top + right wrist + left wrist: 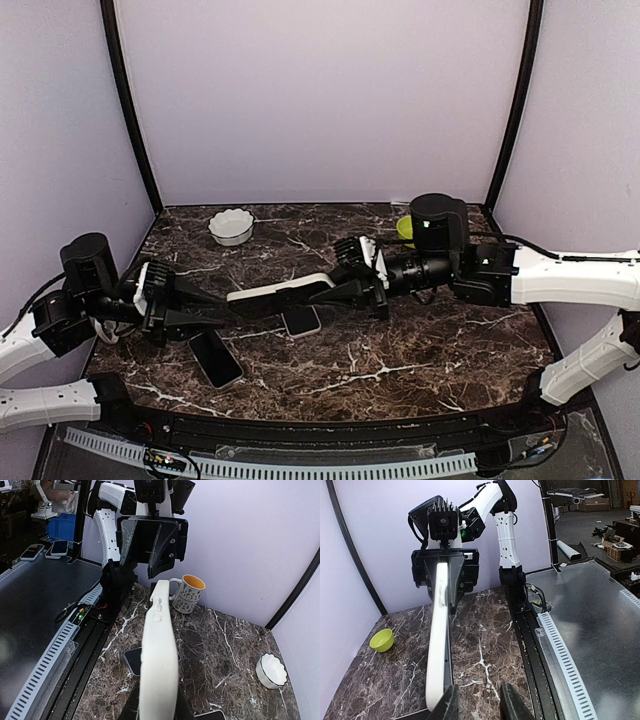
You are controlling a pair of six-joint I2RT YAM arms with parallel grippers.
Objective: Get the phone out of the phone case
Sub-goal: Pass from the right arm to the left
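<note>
The white phone case [280,293] hangs edge-on above the table, stretched between my two grippers. The phone [448,647] shows as a dark strip along the case's right edge in the left wrist view. My right gripper [342,292] is shut on the case's right end; in the right wrist view the case [159,650] rises from between the jaws of that gripper [157,707]. My left gripper [479,696] is at the case's left end with its fingers apart and only marble between them. Its left finger [447,705] rests against the dark edge.
Two loose phones lie on the marble under the case, one [215,358] near the left gripper and one [302,320] at the middle. A white bowl [231,226] and a green bowl [405,229] stand at the back. A patterned mug [189,593] stands near the left arm.
</note>
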